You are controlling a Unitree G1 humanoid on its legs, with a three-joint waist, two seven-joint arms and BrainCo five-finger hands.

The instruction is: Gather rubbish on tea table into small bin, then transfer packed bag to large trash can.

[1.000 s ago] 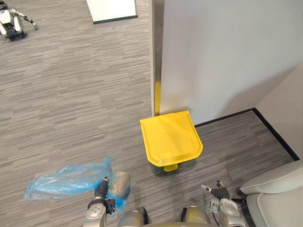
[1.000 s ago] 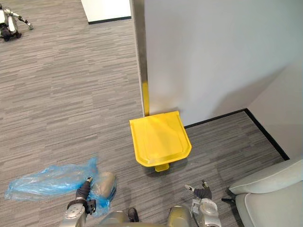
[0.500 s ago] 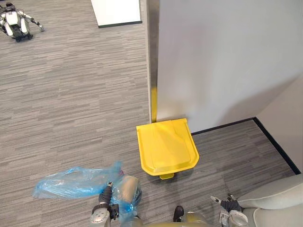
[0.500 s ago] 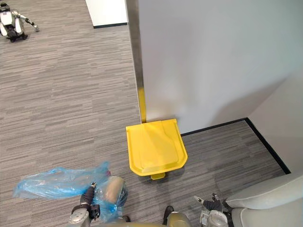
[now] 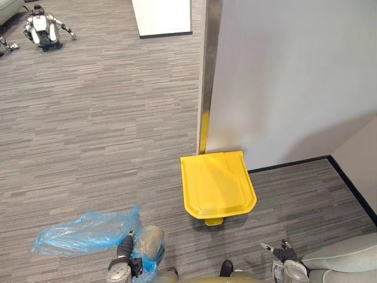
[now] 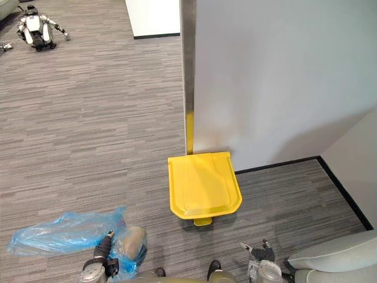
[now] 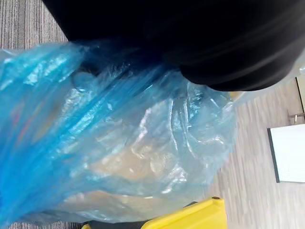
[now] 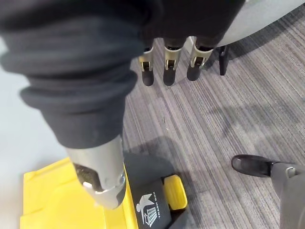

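Note:
The large trash can point(image 5: 218, 184) stands shut against the wall corner, with a yellow lid and a yellow foot pedal point(image 5: 213, 221) at its front. My left hand point(image 5: 122, 266) is low at the lower left, shut on a blue plastic bag point(image 5: 82, 233). The bag's loose end trails to the left, and a lump of rubbish point(image 5: 148, 242) bulges in it beside the hand. The left wrist view has the crumpled blue bag point(image 7: 143, 143) right under the hand's cover point(image 7: 190, 38). My right hand point(image 5: 281, 254) hangs open at the lower right, empty, its fingers point(image 8: 167, 71) straight above the carpet.
A grey wall panel point(image 5: 283, 76) rises behind the can. A light grey seat point(image 5: 344, 259) fills the lower right corner. Far off at the top left another small robot point(image 5: 44, 30) is upright on the carpet, and a white cabinet point(image 5: 162, 16) stands at the top.
The whole picture has shifted as the camera moved, so the can and wall sit a little differently. The bag stays in my left hand. My right hand shows lower in the picture than a second ago.

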